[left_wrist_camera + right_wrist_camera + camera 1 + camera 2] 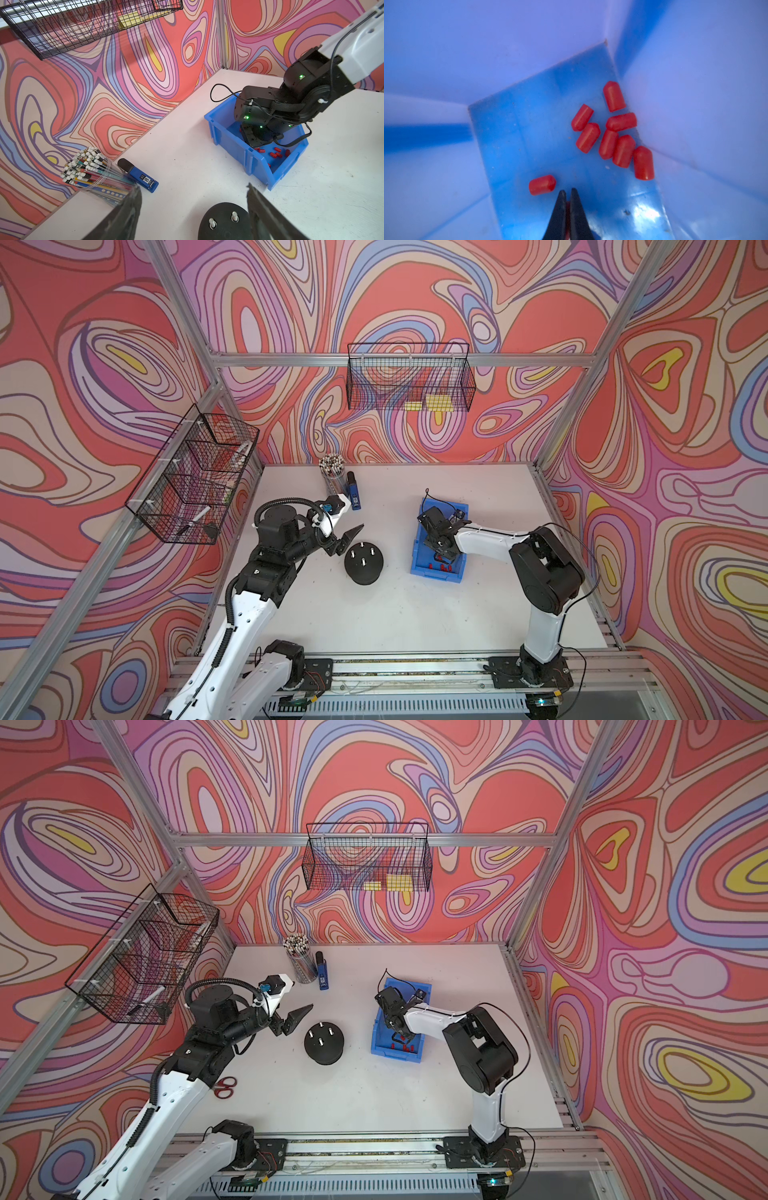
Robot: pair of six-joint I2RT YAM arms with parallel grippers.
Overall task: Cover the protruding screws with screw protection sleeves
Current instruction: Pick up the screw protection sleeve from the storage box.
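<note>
Red cap (567, 207) pinched in the right gripper (568, 192), more red caps (620, 121) loose in the blue bin (432, 574). At the bin's nine o'clock, four bare screws (363, 562) on the black dome (365, 577); left gripper (192, 187) spread wide at its eleven o'clock.

A white table (415, 614) carries everything. A black domed base (364, 572) sits just ahead of the left gripper (193, 188). Beyond that gripper, by the back wall, stands a clear cup of pencils (332, 479), with a blue case (354, 499) lying beside it. Red-handled scissors (224, 1088) lie back beside the left arm. A blue bin (434, 576) sits under the right gripper (568, 192).
</note>
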